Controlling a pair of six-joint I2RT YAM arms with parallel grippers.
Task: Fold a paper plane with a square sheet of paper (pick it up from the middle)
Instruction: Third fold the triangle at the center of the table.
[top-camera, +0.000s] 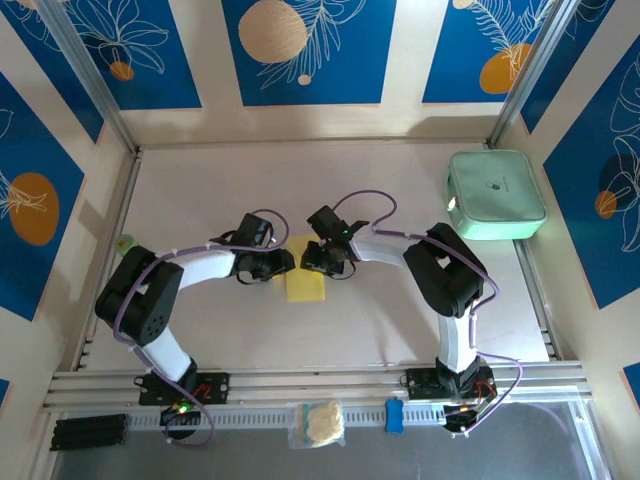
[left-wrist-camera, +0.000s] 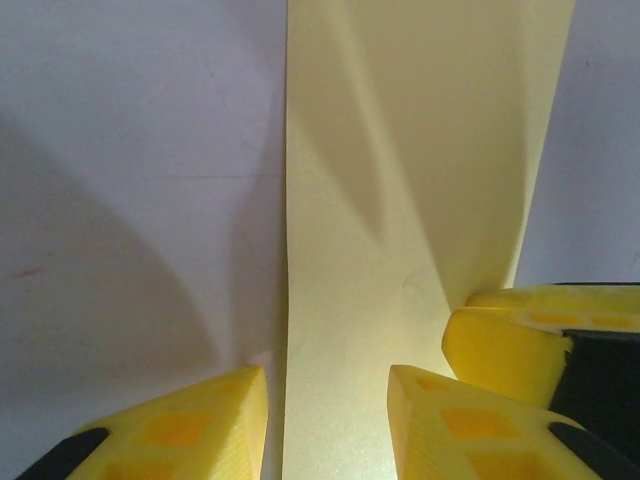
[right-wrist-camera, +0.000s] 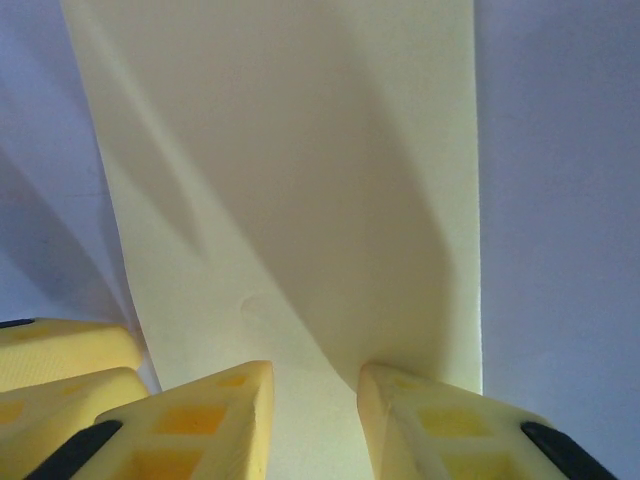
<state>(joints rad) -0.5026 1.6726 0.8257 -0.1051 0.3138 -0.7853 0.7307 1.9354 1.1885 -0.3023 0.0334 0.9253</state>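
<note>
The square sheet of paper (top-camera: 305, 285) is thin and yellow and lies mid-table as an upright rectangle. My left gripper (top-camera: 285, 264) is at its left edge and my right gripper (top-camera: 318, 262) at its right edge, near the sheet's far end. In the left wrist view the left gripper (left-wrist-camera: 328, 375) stands open, one fingertip on the table and the other on the paper (left-wrist-camera: 400, 150). The right gripper's fingers (left-wrist-camera: 505, 340) are close beside it. In the right wrist view the right gripper (right-wrist-camera: 315, 370) is open over the paper (right-wrist-camera: 300, 150), which bows up against one finger. The paper plane is out of view.
A mint-green rounded case (top-camera: 496, 194) sits at the far right of the table. A cream wad in a clear bag (top-camera: 318, 422) and a small blue object (top-camera: 394, 415) lie on the front rail between the arm bases. Patterned walls close in three sides.
</note>
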